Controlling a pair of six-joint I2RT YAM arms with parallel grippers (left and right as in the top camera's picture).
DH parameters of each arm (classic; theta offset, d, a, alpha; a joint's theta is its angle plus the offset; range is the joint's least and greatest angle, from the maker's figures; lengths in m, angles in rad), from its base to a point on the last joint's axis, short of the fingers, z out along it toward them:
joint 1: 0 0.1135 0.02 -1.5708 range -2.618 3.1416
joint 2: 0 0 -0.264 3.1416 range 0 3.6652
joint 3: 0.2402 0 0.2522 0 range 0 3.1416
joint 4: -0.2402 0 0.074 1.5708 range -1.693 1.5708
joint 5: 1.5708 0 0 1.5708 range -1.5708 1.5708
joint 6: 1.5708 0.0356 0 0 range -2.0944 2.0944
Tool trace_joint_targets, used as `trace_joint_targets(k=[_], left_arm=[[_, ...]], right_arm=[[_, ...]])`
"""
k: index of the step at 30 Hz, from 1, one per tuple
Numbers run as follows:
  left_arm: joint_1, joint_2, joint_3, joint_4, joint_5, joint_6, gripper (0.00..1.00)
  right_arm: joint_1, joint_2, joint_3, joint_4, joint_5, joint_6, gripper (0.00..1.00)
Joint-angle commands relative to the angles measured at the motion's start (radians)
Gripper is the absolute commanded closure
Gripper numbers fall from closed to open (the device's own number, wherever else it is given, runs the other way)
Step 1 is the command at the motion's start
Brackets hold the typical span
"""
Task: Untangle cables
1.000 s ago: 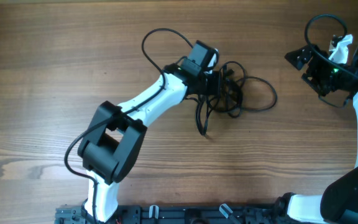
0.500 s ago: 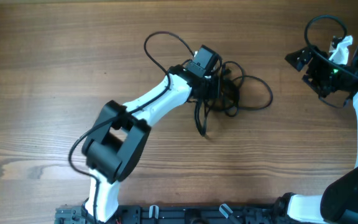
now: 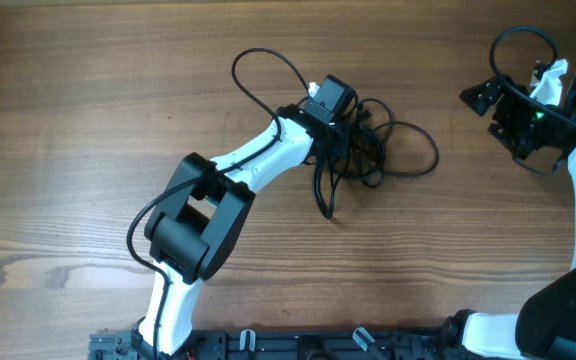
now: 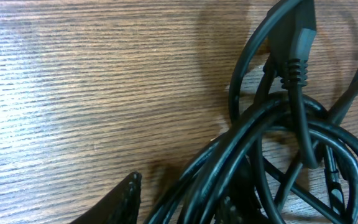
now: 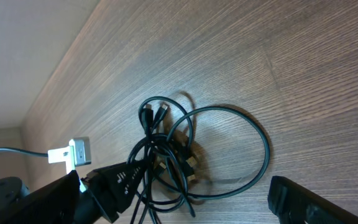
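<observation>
Right pincer (image 5: 174,186) jaws wide apart

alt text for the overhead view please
A tangle of black cables lies on the wooden table, the left gripper reaching into it. The right gripper hangs open at the picture's right edge, clear of the cables.

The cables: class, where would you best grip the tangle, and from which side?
Probably the wide single loop bulging from the right of the cables: it lies flat, alone, clear of the knot. Come from above on that side, nearest the open right gripper.
</observation>
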Motion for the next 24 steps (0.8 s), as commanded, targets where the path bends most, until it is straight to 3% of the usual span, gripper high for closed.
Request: trace_joint_targets(k=[1,9,14,24], left_arm=[[-0.002,-0.001,-0.010,0.006,-0.014,0.004,0.61],[-0.001,0.000,-0.018,0.016,-0.013,0.003,0.96],[0.017,-0.074,0.016,-0.003,0.068,0.008,0.96],[0.106,-0.364,0.036,0.013,0.433,-0.013,0.96]], right_arm=[[0.001,-0.014,0.016,-0.006,0.014,0.003,0.01],[0.004,-0.014,0.016,-0.019,0.013,-0.022,0.01],[0.032,-0.014,0.016,-0.015,-0.048,-0.072,0.01],[0.246,-0.014,0.016,0.091,-0.152,-0.084,0.06]])
